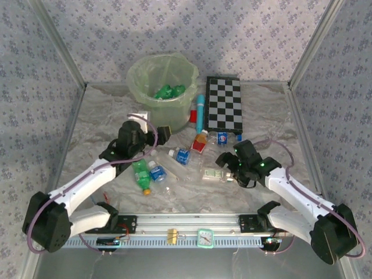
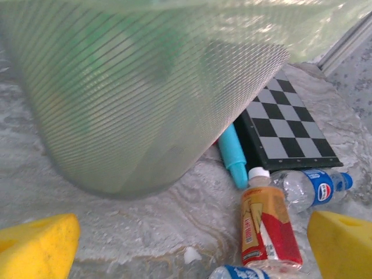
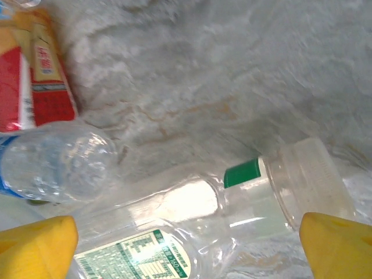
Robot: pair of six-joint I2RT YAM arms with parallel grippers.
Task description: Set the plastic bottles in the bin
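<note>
bin of round translucent pale-green plastic [image 1: 163,113], lined with a clear bag, stands at the far side of the grey marbled table [image 1: 99,122], with several green bottles [image 1: 168,91] already inside. just right of it lies a black-and-white checkerboard [image 1: 224,103].

the left gripper [image 1: 158,135] hovers near the bin's base, its yellow pads [image 2: 35,247] spread wide and holding nothing. the right gripper [image 1: 228,161] is spread wide too, and in the right wrist view a clear bottle with a green-and-white label [image 3: 192,203] lies between its pads. i cannot tell whether they touch it.

the other loose bottles lie on the table between the arms:
- a green bottle with a yellow cap [image 1: 141,174]
- a clear blue-labelled bottle [image 1: 157,172] just beside it
- another blue-labelled one [image 1: 181,156]
- a red-labelled bottle with a white cap [image 2: 267,226]
- a clear bottle with a blue cap [image 2: 308,189] just right of the red-labelled one

a slim teal tube [image 1: 199,113] lies between bin and checkerboard, a small red block [image 1: 192,116] beside it.
</note>
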